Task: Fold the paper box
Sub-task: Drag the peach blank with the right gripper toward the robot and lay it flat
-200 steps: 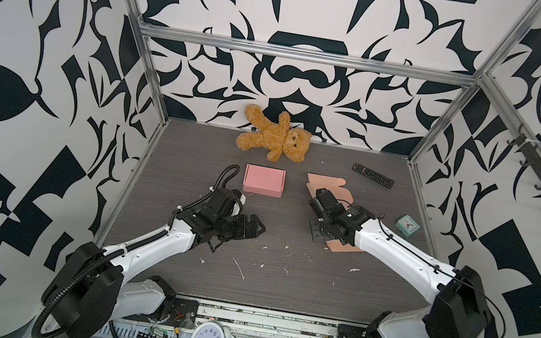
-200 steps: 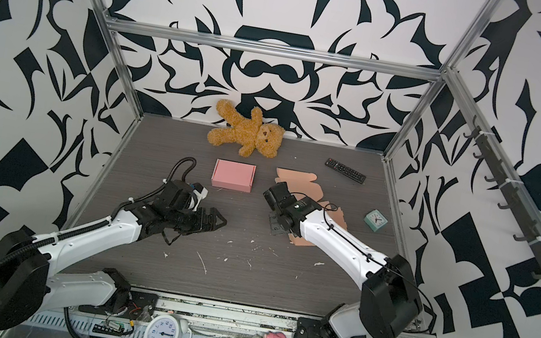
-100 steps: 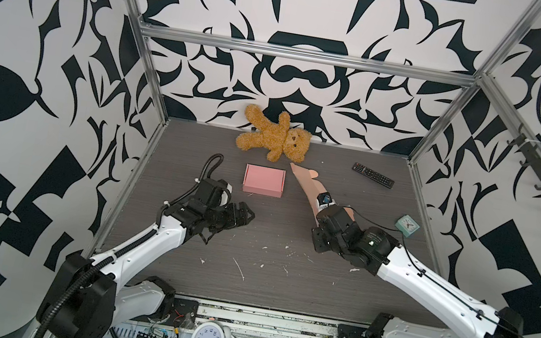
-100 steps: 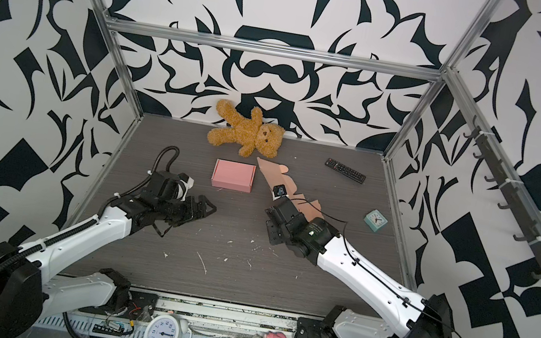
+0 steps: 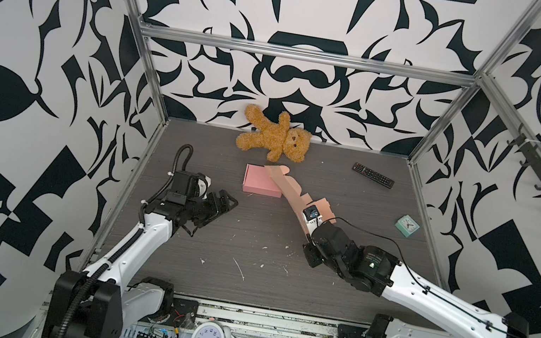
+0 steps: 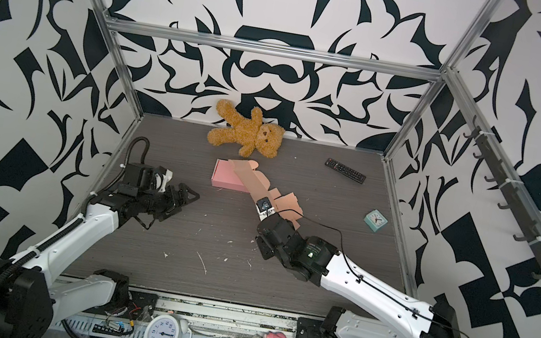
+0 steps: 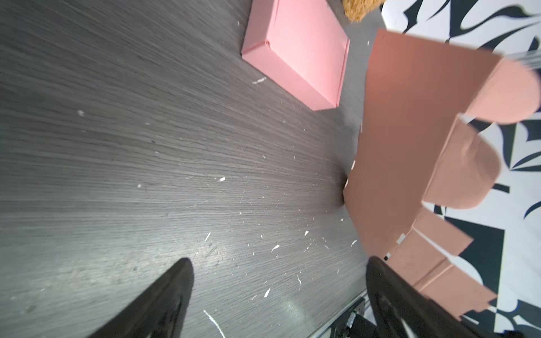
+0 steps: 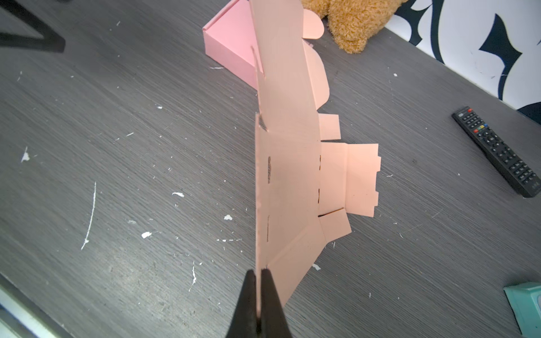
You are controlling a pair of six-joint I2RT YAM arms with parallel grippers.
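From my station I read this as an early stage of the job. My right hand [image 8: 257, 272] is clenched on one end of the paper box [image 8: 287, 175]; the jaws pinch the thin edge of the sheet, and the sheet stands on edge rather than flat. It rises slanted from the tabletop [image 5: 248, 248] between the two arms, its far end passing in front of the pink box [image 5: 257, 184] in both top views; whether it touches that box I cannot tell. In the left wrist view one low corner of the sheet seems to meet the tabletop, with a shadow under it.

My left hand [image 7: 279, 260] is released, jaws spread wide and holding nothing; it hangs near the sheet's broad face, apart from it.

What is done: the sheet is picked up and presented. What is left, in my judgement, is nearly everything; the side flaps and tabs lie out to one side, only slightly bent at their creases; no wall stands, no tab is tucked, no lid is shut. The pink box is closed, so I take it for a finished one.
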